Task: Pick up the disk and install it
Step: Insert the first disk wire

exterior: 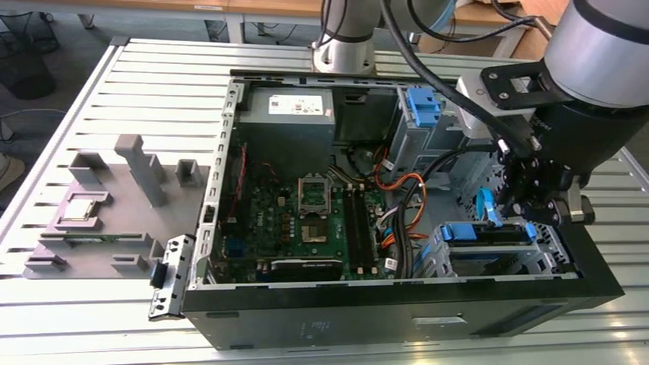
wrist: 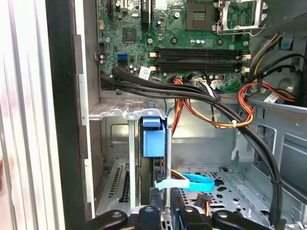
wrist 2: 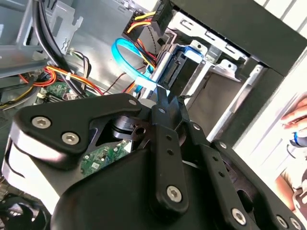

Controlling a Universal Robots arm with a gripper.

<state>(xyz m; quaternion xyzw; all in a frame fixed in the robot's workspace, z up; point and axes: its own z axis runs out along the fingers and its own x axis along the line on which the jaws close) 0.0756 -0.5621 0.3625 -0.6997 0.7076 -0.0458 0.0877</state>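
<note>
First wrist view puts my claw (wrist: 165, 201) nearest, close behind the disk (wrist: 153, 140); it is slightly open. The disk stands on edge in the drive cage (wrist: 112, 114), motherboard (wrist: 144, 33) beyond.

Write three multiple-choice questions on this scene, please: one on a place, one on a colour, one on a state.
1. Where is the disk?
A. In the metal drive bay of the computer case
B. On the grey fixture
C. On the table

2. What colour is the disk's carrier?
A. Red
B. Green
C. Bright blue

3. How is the computer case?
A. Closed by a panel
B. Open, motherboard exposed
C. Upside down

Answers:
1 A: the disk stands in the bay, close to the end effector.
2 C: both wrist views show it blue.
3 B: the board lies in plain sight.
</note>
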